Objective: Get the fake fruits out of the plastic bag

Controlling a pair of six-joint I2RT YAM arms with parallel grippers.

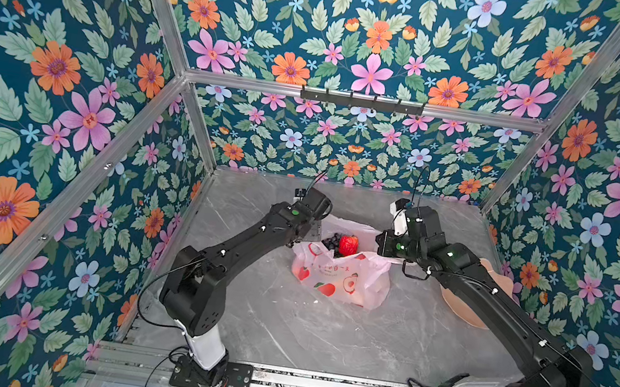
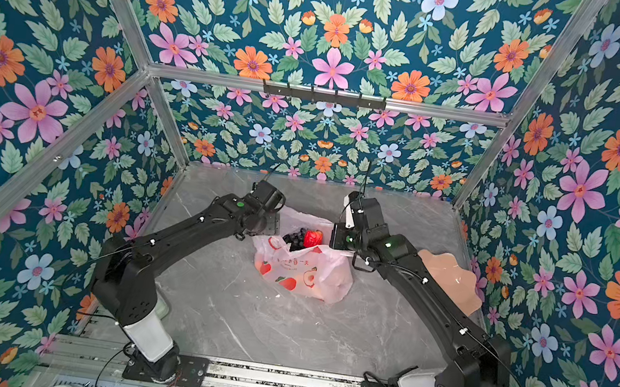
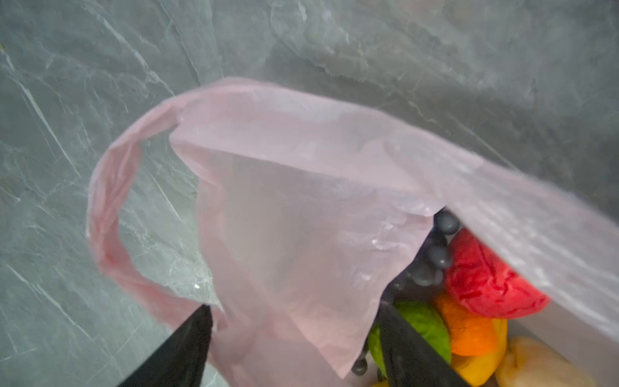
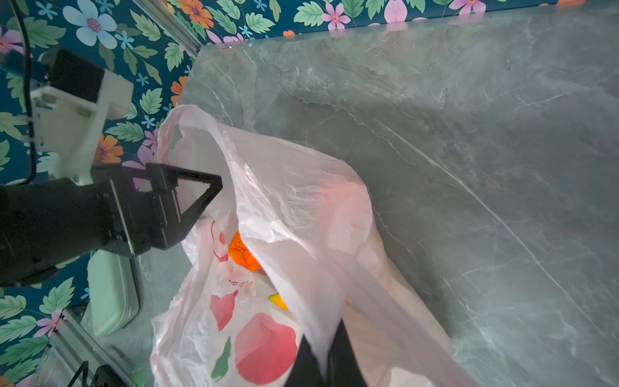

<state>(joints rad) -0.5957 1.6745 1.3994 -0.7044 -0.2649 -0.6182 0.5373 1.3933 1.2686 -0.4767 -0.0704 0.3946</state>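
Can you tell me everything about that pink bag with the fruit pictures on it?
The plastic bag is thin, crinkly, see-through pink film printed with red fruit pictures. It slumps on the grey table, mouth open at the far end, and a handle loop curls out beside it. Inside show toy fruits: dark grapes, a red fruit, a green fruit, an orange fruit. The right gripper is shut on its film. The left gripper stands open, one finger inside the mouth, one outside.

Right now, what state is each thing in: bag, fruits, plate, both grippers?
plastic bag: lying on the table, mouth open.
fake fruits: inside the bag, some showing at its mouth.
plate: flat on the table, visible part bare.
left gripper: open, astride the bag's rim.
right gripper: shut on the bag's film.
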